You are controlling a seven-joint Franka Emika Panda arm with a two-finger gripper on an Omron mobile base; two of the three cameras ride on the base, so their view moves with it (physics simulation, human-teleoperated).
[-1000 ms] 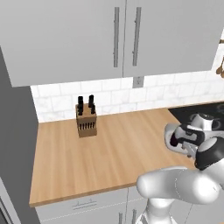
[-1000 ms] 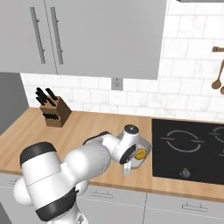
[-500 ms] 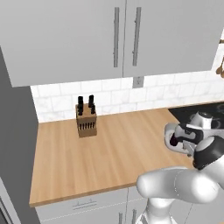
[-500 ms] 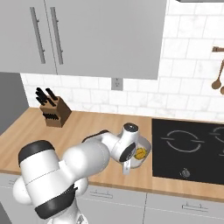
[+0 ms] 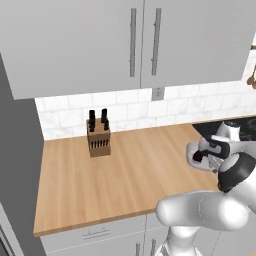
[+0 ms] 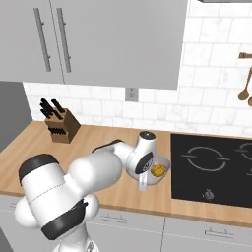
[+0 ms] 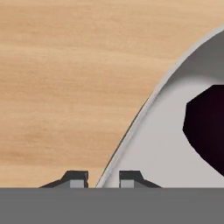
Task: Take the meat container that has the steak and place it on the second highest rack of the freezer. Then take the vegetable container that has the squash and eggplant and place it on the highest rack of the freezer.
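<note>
The vegetable container (image 6: pixel 166 163) is a shallow white bowl-like tray on the wooden counter (image 5: pixel 130 175), just left of the cooktop. The yellow squash (image 6: pixel 157 170) lies in it, and the eggplant (image 7: pixel 208 127) shows as a dark purple mass inside its wall. My gripper (image 7: pixel 103 178) points down at the tray's near-left rim (image 7: pixel 131 127), one fingertip (image 7: pixel 76 177) outside and the other inside, pinched close on the rim. In the base views the hand (image 6: pixel 143 155) covers much of the tray (image 5: pixel 194 156). The meat container, the steak and the freezer racks are out of view.
A wooden knife block (image 5: pixel 98 137) stands at the back of the counter by the tiled wall. A black cooktop (image 6: pixel 216 167) lies to the right of the tray. Grey wall cabinets (image 5: pixel 135 40) hang above. Wooden utensils (image 6: pixel 243 91) hang at the far right.
The jaws have drawn together onto the tray's rim. The arm has risen a little, and the tray has tipped more level.
</note>
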